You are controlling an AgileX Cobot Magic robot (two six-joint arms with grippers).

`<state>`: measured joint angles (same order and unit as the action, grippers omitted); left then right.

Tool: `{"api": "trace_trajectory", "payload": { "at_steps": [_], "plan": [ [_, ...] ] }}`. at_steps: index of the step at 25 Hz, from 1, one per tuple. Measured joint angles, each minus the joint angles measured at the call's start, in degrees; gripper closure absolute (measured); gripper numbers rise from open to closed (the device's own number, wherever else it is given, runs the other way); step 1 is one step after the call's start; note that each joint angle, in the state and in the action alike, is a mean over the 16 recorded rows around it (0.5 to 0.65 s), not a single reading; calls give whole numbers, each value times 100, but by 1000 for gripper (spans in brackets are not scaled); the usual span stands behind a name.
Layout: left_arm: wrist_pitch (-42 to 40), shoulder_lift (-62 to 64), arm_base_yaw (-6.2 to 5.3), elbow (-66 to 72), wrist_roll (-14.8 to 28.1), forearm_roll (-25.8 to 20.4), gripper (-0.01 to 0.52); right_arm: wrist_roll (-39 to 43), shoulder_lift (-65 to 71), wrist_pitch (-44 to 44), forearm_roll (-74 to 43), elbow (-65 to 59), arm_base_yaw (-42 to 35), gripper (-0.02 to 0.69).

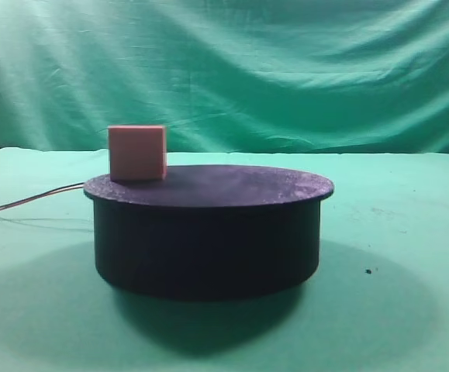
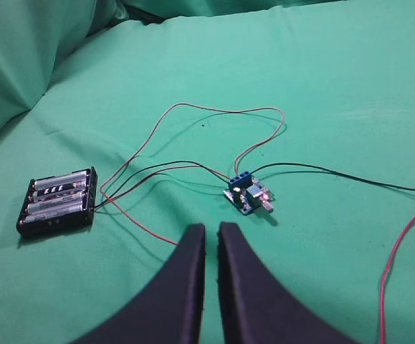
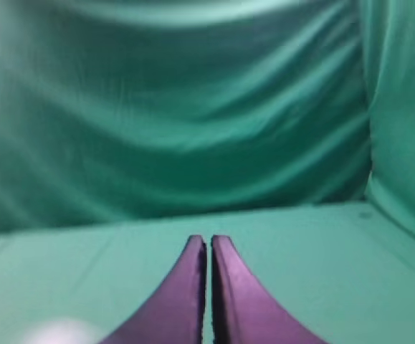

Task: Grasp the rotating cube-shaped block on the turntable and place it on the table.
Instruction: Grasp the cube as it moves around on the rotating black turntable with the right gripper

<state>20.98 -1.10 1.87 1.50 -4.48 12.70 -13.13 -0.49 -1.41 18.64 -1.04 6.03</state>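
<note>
Block [image 1: 137,153] sits on turntable [image 1: 208,225] top at 9 o'clock edge, tabletop [image 1: 410,310] below. Left end effector [image 2: 211,233] closed, empty; right end effector [image 3: 208,244] closed, empty.

Exterior high view: low, close, nearly level with the turntable [image 1: 208,232], facing the green backdrop [image 1: 286,70] across the bench [image 1: 410,310]. Left wrist view: looks down past its hand [image 2: 211,233] at bench cloth, a battery holder [image 2: 58,201] and a small circuit board [image 2: 248,194] — near range. Right wrist view: looks level over its hand [image 3: 208,244] at the backdrop — blurred. All three share only the green cloth.
</note>
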Motion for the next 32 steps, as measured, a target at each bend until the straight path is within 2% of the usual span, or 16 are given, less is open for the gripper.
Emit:
{"api": "trace_trajectory", "payload": {
  "at_steps": [4, 7, 10, 20, 26, 32],
  "plan": [
    [0, 0, 0, 0, 0, 0, 514, -2, 140, 503, 451, 263, 0, 665],
    [0, 0, 0, 0, 0, 0, 514, -9, 433, 341, 711, 594, 0, 665],
    [0, 0, 0, 0, 0, 0, 514, -69, 882, -230, 853, 981, 0, 665],
    [0, 0, 0, 0, 0, 0, 514, -530, 3123, -2918, 936, 2118, 16, 665],
    [0, 0, 0, 0, 0, 0, 514, -695, 4433, -3626, 764, 2665, 458, 665],
    [0, 0, 0, 0, 0, 0, 514, -36, 5697, -4021, -12, 3450, 1567, 662]
  ]
}}
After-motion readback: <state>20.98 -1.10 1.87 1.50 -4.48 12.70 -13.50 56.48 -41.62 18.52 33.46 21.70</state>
